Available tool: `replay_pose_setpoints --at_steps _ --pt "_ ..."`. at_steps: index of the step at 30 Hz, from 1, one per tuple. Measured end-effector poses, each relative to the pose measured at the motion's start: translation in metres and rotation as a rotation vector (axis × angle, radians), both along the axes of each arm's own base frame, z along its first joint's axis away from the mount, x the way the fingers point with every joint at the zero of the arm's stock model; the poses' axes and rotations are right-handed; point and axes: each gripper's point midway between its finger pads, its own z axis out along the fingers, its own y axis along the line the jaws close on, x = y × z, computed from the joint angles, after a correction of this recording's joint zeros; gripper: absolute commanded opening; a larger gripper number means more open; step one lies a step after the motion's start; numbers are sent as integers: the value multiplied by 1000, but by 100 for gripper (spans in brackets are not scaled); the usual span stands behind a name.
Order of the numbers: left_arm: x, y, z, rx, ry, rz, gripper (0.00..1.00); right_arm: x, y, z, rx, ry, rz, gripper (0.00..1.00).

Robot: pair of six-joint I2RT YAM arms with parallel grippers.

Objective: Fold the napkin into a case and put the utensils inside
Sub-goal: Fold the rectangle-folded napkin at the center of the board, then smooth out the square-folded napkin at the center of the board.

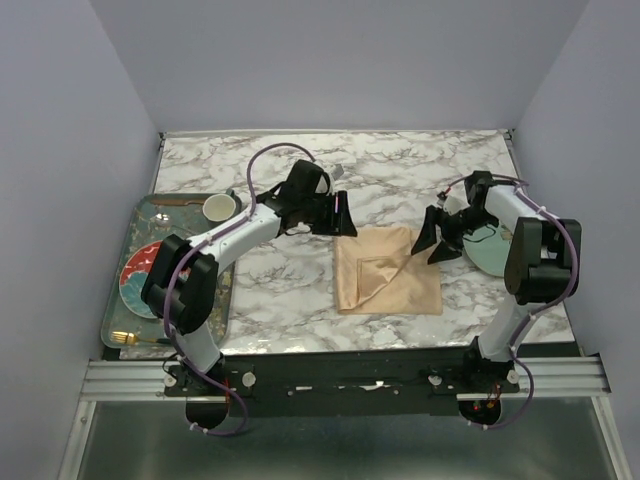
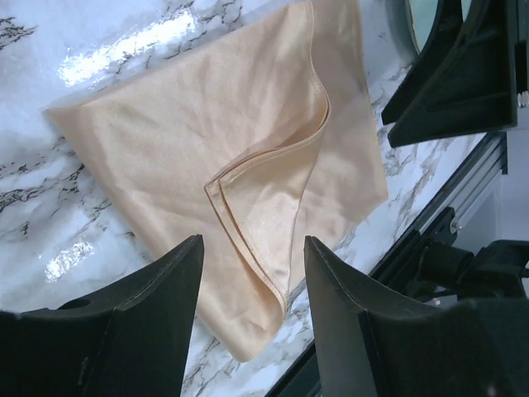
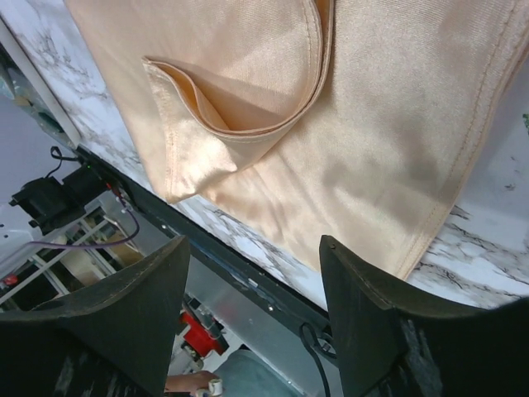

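The peach-orange napkin (image 1: 388, 270) lies flat on the marble table (image 1: 280, 290), folded into a rough square with a loose triangular flap across it (image 2: 273, 190). No narrow case is in view. My left gripper (image 1: 345, 215) hovers just past the cloth's far left corner, open with nothing held (image 2: 254, 248). My right gripper (image 1: 432, 245) hangs over the cloth's far right corner, also open with nothing held (image 3: 254, 244); beneath it are the napkin (image 3: 331, 107) and its hemmed edge. A gold fork lies at the front of the grey tray (image 1: 225, 290) on the left.
The tray also carries a red-and-blue plate (image 1: 142, 275) and a small cup (image 1: 219, 207). A pale green plate (image 1: 495, 250) sits under the right arm. The table's near edge and a metal rail (image 1: 340, 375) run just in front of the napkin.
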Motion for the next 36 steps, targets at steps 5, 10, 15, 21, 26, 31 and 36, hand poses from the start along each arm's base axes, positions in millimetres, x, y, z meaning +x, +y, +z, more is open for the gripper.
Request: replay_pose_setpoints --at_steps 5,10,15,21,26,31,36 --pt "-16 -6 -10 8 -20 -94 69 1 4 -7 25 28 -13 73" --pt "-31 -19 -35 29 32 -157 78 3 7 -9 50 44 -25 80" --pt "-33 -20 -66 68 99 -160 78 5 9 -13 68 56 -32 81" --pt "-19 -30 -73 68 105 -159 76 5 9 -23 68 83 -36 81" --pt "-15 -37 -72 57 102 -165 75 4 9 -32 64 107 -40 80" --pt "-18 -40 -77 61 116 -168 72 3 9 -34 63 115 -43 80" --pt "-23 -43 -86 71 137 -173 68 3 9 -37 63 128 -47 79"
